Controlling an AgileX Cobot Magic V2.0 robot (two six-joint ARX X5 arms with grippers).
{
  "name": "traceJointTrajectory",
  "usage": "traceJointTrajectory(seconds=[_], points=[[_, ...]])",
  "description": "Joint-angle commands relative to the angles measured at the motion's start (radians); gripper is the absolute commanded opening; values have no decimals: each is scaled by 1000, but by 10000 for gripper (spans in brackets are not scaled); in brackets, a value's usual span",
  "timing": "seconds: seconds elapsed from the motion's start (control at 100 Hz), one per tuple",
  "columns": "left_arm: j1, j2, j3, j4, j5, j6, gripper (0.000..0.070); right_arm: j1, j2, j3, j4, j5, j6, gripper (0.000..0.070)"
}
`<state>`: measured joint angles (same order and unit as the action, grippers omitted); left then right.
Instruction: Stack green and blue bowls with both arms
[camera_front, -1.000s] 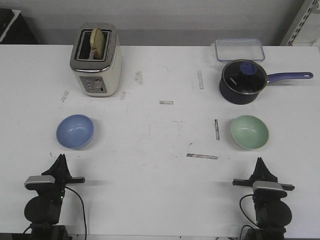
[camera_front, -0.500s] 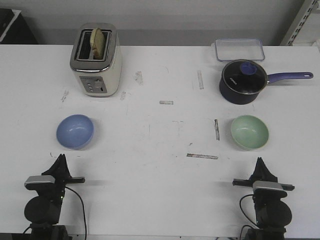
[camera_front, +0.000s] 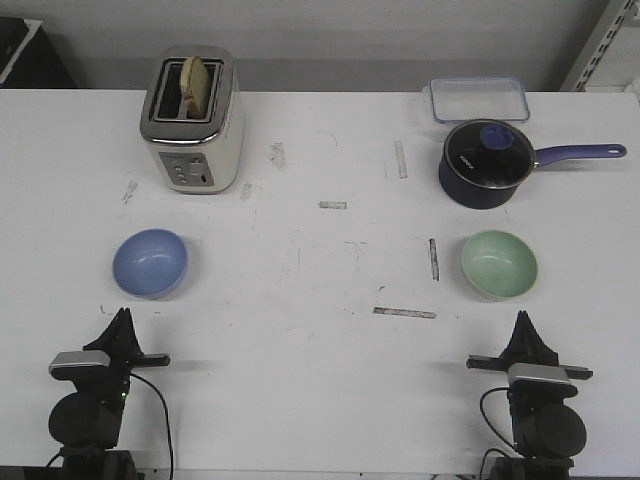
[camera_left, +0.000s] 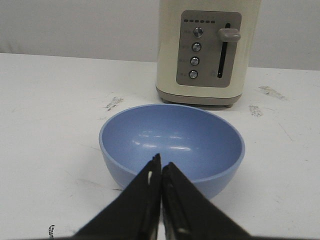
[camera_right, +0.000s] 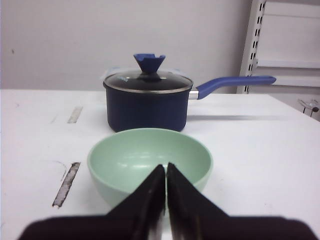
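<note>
- Both grippers are sitting at the near edge of the table (camera_front: 320, 400), each with its fingers pressed together and holding nothing.
- Left gripper (camera_front: 122, 318) is pointing at the blue bowl (camera_front: 150, 263), which is resting upright near it, in front of the toaster (camera_front: 192, 120).
- Right gripper (camera_front: 523, 320) is facing the green bowl (camera_front: 499, 264), which is standing upright between it and the lidded saucepan (camera_front: 487, 163).
- Bowls are lying well apart, on opposite sides of the table.

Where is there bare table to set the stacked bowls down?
The widest free patch is mid-table, between the blue bowl and green bowl. The back is more crowded: toaster on the left, saucepan and clear container on the right.
</note>
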<state>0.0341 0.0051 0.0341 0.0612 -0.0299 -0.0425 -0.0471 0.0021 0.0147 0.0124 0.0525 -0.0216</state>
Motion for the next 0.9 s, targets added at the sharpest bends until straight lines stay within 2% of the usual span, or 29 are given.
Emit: traceJointTrajectory(seconds=[0.0, 0.22, 0.4, 0.58, 0.66, 0.89], points=[[0, -2, -21, 20, -3, 4, 1, -2, -1, -2, 14, 0, 3, 0], [0, -2, -21, 20, -3, 0, 1, -2, -1, 45, 98, 5, 10, 0], [0, -2, -21, 19, -3, 0, 1, -2, 56, 279, 11, 29, 10, 0], [0, -2, -21, 18, -3, 0, 1, -2, 272, 573, -92, 19, -2, 21], [0, -2, -21, 18, -3, 0, 1, -2, 389, 701, -170, -3, 0, 49], [0, -2, -21, 16, -3, 1, 1, -3, 732, 1036, -460, -87, 2, 222]])
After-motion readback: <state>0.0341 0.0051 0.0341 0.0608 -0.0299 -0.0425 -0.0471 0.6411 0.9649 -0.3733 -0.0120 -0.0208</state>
